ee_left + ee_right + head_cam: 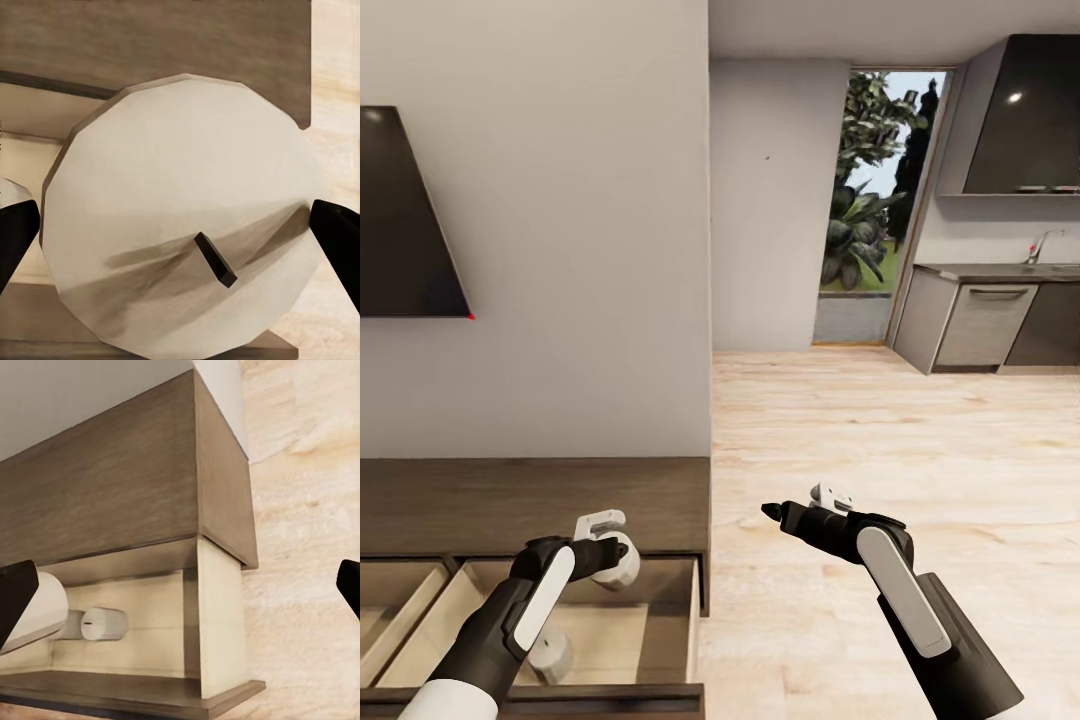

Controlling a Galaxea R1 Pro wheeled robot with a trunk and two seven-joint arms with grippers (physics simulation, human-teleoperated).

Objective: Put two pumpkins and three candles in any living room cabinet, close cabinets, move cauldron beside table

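The long dark-brown cabinet [530, 500] stands against the wall with its right-end drawer [672, 625] pulled out, pale inside. My left gripper [610, 556] hovers over that drawer, shut on a cream candle [624, 568]. In the left wrist view the candle [180, 202] shows its wick end, with a black fingertip [337, 240] on each side. Another candle [550, 655] lies on the drawer's floor, also visible in the right wrist view [105, 624]. My right gripper [778, 514] hangs open over the floor, right of the cabinet's end [221, 502]. No pumpkins, cauldron or table are in view.
A second drawer [400, 600] stands open left of the first. A dark TV [405, 220] hangs on the wall above the cabinet. Light wood floor [880, 450] runs right toward a glass door [875, 200] and dark kitchen cupboards [1000, 320].
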